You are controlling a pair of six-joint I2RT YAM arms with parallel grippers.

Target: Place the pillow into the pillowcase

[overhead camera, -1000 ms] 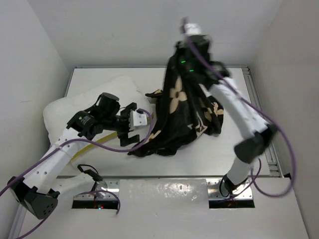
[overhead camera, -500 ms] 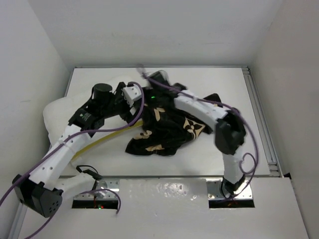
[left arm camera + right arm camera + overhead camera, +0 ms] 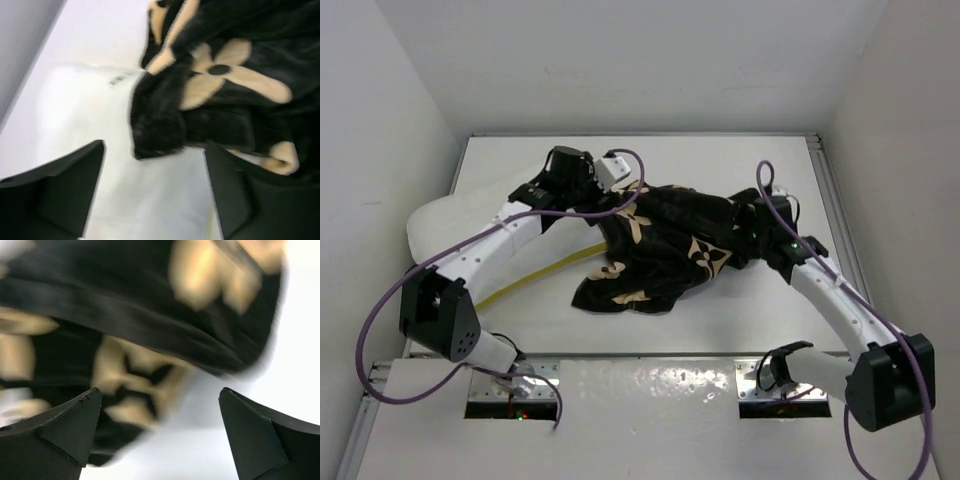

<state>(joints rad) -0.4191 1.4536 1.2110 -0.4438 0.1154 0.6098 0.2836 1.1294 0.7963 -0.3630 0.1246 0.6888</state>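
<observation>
Black fabric with beige four-petal flowers and star shapes lies crumpled in a heap across the middle of the white surface [image 3: 720, 160]: this is the pillowcase [image 3: 665, 250], bunched and folded on itself, its opening not discernible. The pillow [image 3: 438, 225] lies at the left of the surface, white and plump, with its yellow band [image 3: 535, 275] running along the near side edge. The left arm stretches over it. The pillow is outside the pillowcase; only the left end of the dark cloth overlaps the pillow's right part.

In the left wrist view, the left gripper [image 3: 155, 200] hangs over the pillow's white cover with its jaws apart and nothing between them. A black corner of the pillowcase [image 3: 220, 95] droops onto the pillow [image 3: 85, 120] just ahead of the fingers [image 3: 65, 195], near but not clamped. A small printed label shows on the pillow beside that corner, too blurred to read.

The right arm reaches in from the right side to the pillowcase's right end. In the right wrist view the right gripper [image 3: 157, 435] also has its jaws spread wide and holds nothing; the patterned cloth [image 3: 150, 330] fills the upper part of the view, close in front of the fingers [image 3: 260, 435], with bare surface below it. That view is smeared with motion blur, so whether the fingertips touch the fabric cannot be told.
</observation>
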